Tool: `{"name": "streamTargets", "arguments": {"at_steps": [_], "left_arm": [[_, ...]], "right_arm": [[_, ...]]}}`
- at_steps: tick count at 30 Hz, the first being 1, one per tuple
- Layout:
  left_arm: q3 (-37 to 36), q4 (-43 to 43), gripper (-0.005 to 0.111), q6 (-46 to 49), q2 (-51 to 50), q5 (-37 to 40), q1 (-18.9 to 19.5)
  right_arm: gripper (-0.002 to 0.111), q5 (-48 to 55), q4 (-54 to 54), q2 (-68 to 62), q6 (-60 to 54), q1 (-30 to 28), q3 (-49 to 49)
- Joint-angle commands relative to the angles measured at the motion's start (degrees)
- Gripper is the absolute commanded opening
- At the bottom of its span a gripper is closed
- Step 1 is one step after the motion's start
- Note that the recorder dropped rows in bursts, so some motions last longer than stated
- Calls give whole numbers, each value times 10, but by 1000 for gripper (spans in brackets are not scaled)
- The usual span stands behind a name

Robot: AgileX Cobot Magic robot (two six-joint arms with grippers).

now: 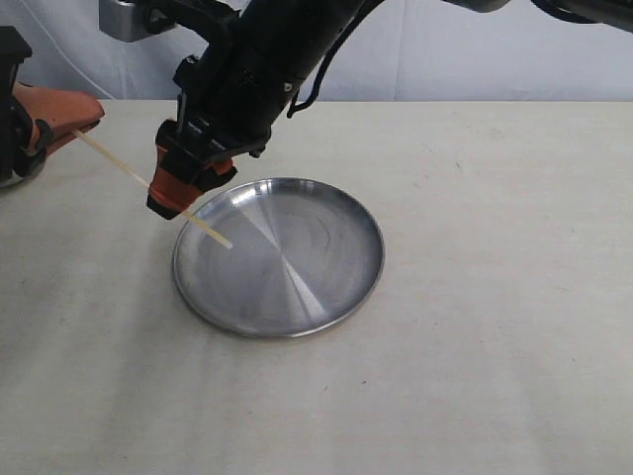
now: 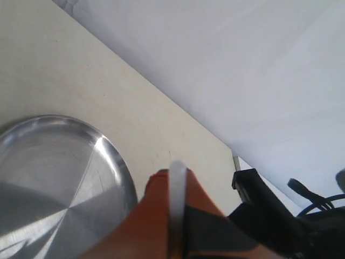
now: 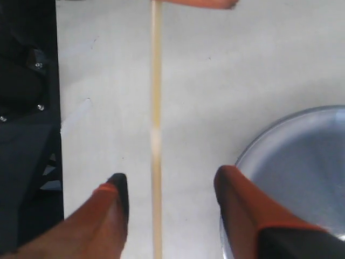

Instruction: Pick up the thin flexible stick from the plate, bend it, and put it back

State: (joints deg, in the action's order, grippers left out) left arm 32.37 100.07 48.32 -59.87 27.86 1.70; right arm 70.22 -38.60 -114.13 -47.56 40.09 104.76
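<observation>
The thin flexible stick (image 1: 129, 174) is a straight pale strand held above the table, slanting from the far left down over the far-left rim of the plate (image 1: 297, 287). My left gripper (image 1: 87, 121) is shut on the stick's far end; in the left wrist view the stick (image 2: 177, 186) is pinched between the orange fingers (image 2: 159, 205). My right gripper (image 1: 185, 198) stands open astride the stick near the plate's rim. In the right wrist view the stick (image 3: 156, 129) runs between the fingertips (image 3: 116, 189), touching neither, with the plate (image 3: 302, 162) beside one finger.
The steel plate (image 2: 54, 172) lies on a pale cloth-covered table (image 1: 475, 198) with a white wall behind. The right arm's black body (image 1: 267, 59) hangs over the back left of the plate. The left arm's dark wrist is held above the table's left side.
</observation>
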Motion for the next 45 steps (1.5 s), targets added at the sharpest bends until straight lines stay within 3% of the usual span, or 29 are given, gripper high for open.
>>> {"name": "streamTargets", "arguments": {"at_steps": [1, 16, 19, 20, 21, 31, 38, 45], "left_arm": [[15, -1, 0, -3, -1, 15, -2], [18, -1, 0, -13, -1, 18, -2], [18, -1, 0, -13, -1, 18, -2], [18, -1, 0, -13, -1, 18, -2], [18, -1, 0, -12, -1, 18, -2], [18, -1, 0, 4, -1, 30, -7], [18, -1, 0, -8, -1, -68, -79], [18, -1, 0, -49, -10, -79, -117]], "right_arm": [[50, -3, 10, 5, 0, -1, 0], [48, -3, 9, -14, 14, -1, -11], [31, -3, 9, -14, 22, -1, -11], [21, -3, 9, -14, 26, -1, -11], [0, -3, 5, -14, 33, -1, -11], [0, -3, -54, -14, 101, -1, -11], [0, -21, -57, 8, 180, -34, -11], [0, -43, -70, 18, 197, -43, -22]]}}
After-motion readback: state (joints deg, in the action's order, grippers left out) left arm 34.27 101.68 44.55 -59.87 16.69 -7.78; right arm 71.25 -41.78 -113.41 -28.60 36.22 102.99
